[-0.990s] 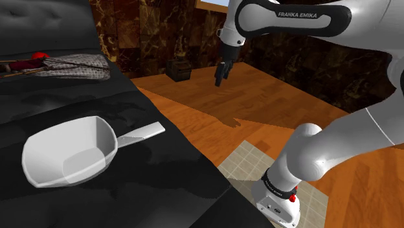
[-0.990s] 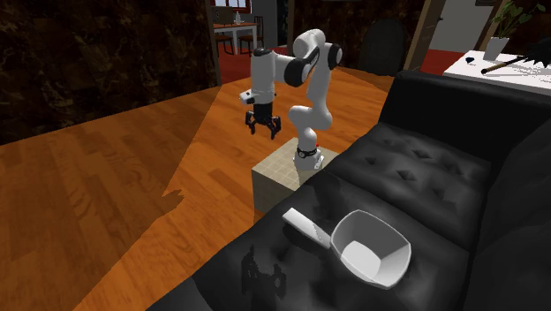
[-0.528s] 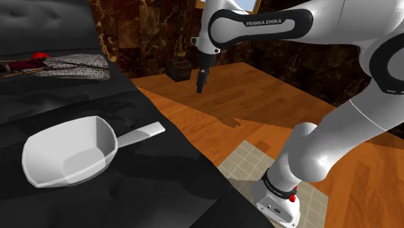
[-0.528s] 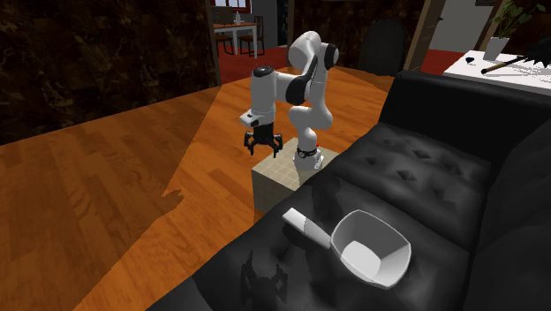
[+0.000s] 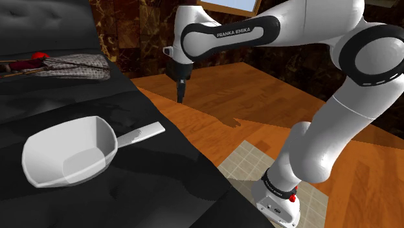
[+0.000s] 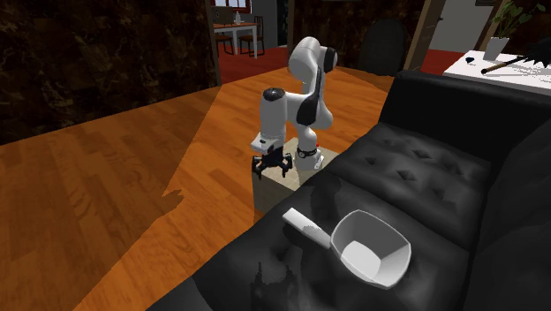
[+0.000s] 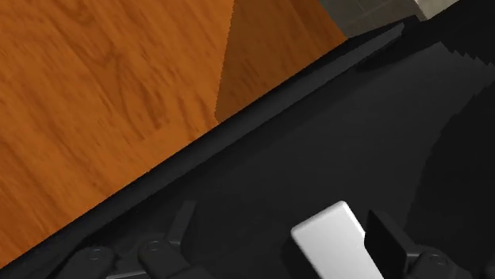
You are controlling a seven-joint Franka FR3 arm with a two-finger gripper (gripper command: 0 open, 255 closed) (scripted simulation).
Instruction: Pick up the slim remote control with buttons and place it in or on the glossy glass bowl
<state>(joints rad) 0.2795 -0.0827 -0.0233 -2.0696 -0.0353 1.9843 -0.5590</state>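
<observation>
**A:** Where is the tool (image 5: 180, 97) now, and how are its fingers?

**B:** It hangs over the front edge of the black leather sofa (image 5: 129, 188), with the fingers spread apart and nothing between them. The slim, flat white remote control (image 5: 141, 134) lies on the cushion, below the tool and a little ahead of it. Its far end touches the glossy pale grey bowl (image 5: 107, 129) with slanted walls, which stands beyond it.

**A:** What may go wrong, in your opinion?

**B:** The remote control is thin and lies flat on a soft seat, so I think the fingers may sink into the leather or slip over it. It is also near one finger, not in the middle. Closing like this could push it against the bowl or toward the edge.

**A:** Do the views tell different things?

**B:** Yes. The wrist view gives this offset of the remote control (image 7: 333, 246). The shoulder view gives how it meets the bowl. The second exterior view gives the tool (image 6: 272, 168) well above the seat.
</observation>
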